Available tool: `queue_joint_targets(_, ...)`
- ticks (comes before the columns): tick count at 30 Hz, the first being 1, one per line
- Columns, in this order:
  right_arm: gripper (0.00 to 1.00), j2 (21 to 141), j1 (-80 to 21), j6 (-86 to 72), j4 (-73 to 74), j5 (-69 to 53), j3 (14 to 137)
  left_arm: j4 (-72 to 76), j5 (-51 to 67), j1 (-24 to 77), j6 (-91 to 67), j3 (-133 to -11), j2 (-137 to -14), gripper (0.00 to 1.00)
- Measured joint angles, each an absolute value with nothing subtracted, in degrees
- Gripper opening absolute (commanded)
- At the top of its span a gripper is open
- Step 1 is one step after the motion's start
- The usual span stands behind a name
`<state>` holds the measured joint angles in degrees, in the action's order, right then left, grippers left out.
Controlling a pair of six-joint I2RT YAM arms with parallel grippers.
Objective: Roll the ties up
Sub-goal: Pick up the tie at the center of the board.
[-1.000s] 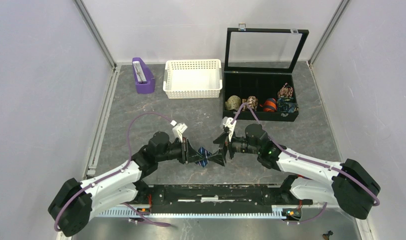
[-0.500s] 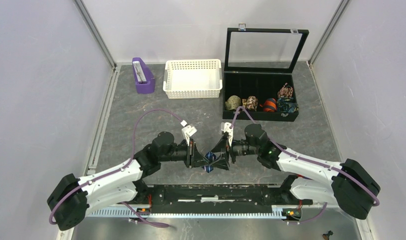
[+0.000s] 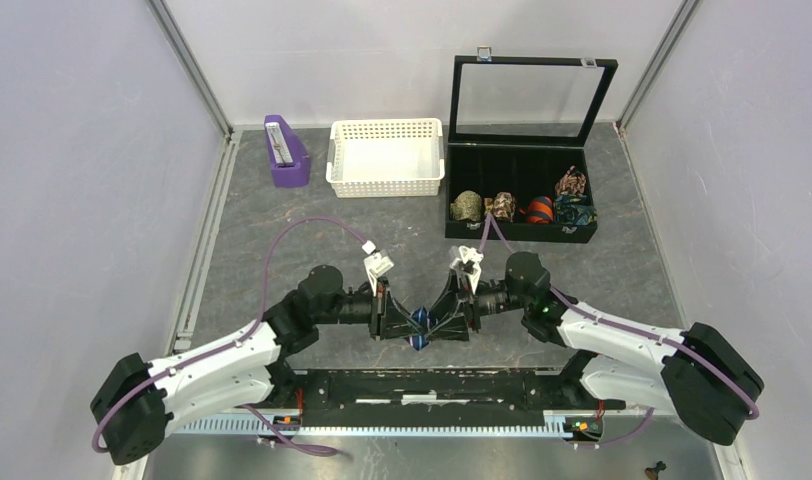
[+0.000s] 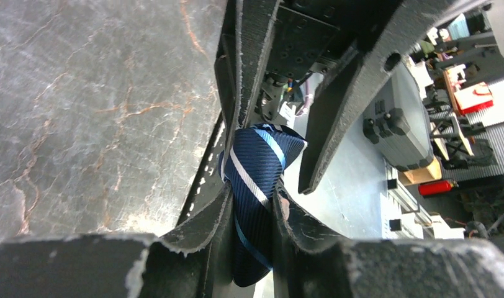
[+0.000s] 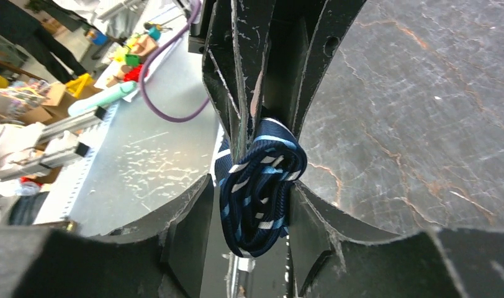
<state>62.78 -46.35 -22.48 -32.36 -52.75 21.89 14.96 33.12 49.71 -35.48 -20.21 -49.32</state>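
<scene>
left gripper pinches and right gripper is closing on the coiled tie.

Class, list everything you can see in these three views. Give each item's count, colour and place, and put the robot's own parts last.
navy striped fabric necktie coil: one, dark navy with light-blue stripes, between the two grippers near the table's front.
small rolled patterned ties: about five, olive, brown, orange and darker patterns, inside the case.
black display case with raised glass lid: one, black, far right.
white slotted plastic basket: one, white, far centre.
purple plastic stand: one, purple, left of the basket.
grey marbled tabletop: one, grey, under everything.
white-and-black robot arms: two, purple cables, near edge.
left gripper: one, black, shut on the coil.
right gripper: one, black, jaws flank the coil; grip unclear.
</scene>
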Motion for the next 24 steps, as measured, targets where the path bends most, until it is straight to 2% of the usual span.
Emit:
queue_joint_targets(7, 0.32, 63.33, -45.34, -32.84, -42.33, -56.10, 19.90, 16.93, 35.59, 50.85, -34.79, -20.21, -47.59, 0.15)
queue_joint_targets(11, 0.17, 65.25, -45.28, -36.40, -46.61, -57.12, 19.55, 16.86, 36.53, 51.05, -34.59, -20.21, -46.65, 0.15)
queue_joint_targets(14, 0.10, 66.83, -45.21, -39.46, -50.39, -57.54, 18.79, 16.82, 36.73, 51.27, -34.26, -20.21, -46.52, 0.15)
queue_joint_targets(16, 0.00, 67.42, -45.19, -40.58, -51.75, -57.76, 18.59, 16.80, 36.80, 51.31, -34.17, -20.21, -46.52, 0.17)
queue_joint_targets(18, 0.00, 67.61, -45.19, -40.84, -52.12, -57.82, 18.50, 16.78, 36.80, 51.35, -34.15, -20.21, -46.52, 0.25)
queue_joint_targets(21, 0.00, 67.61, -45.19, -40.10, -51.48, -57.56, 18.50, 16.38, 36.40, 51.37, -34.04, -20.21, -46.41, 0.53)
queue_joint_targets(24, 0.00, 67.40, -45.52, -37.54, -48.64, -56.18, 18.74, 16.23, 34.11, 51.44, -33.32, -20.21, -46.33, 0.74)
